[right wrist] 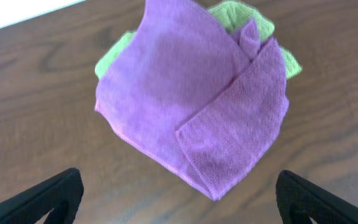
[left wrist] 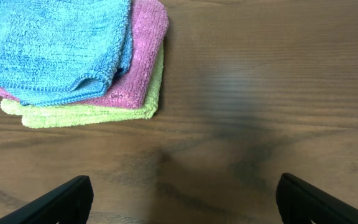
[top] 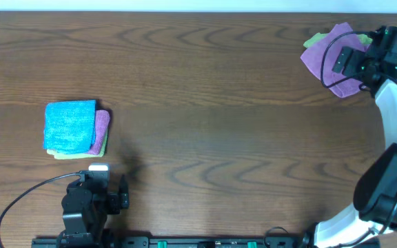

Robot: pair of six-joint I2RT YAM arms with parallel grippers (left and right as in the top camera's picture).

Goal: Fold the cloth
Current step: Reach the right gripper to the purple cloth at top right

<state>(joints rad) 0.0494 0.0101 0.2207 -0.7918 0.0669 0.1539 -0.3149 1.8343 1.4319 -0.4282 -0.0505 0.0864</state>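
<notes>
A rumpled purple cloth [top: 326, 58] lies at the table's far right on top of a green cloth [top: 313, 41]. In the right wrist view the purple cloth [right wrist: 191, 106] has one corner flapped over, with the green cloth [right wrist: 235, 15] showing behind it. My right gripper [top: 347, 63] hovers over the purple cloth, open and empty; the fingertips [right wrist: 179, 199] straddle its near corner. My left gripper [top: 109, 196] is open and empty near the front edge [left wrist: 182, 199], below a stack of folded cloths.
At the left a stack of folded cloths has blue [top: 69, 125] on top, then pink [top: 102, 124], then yellow-green [top: 74, 155]. It also shows in the left wrist view [left wrist: 55, 43]. The table's back edge runs just behind the purple cloth.
</notes>
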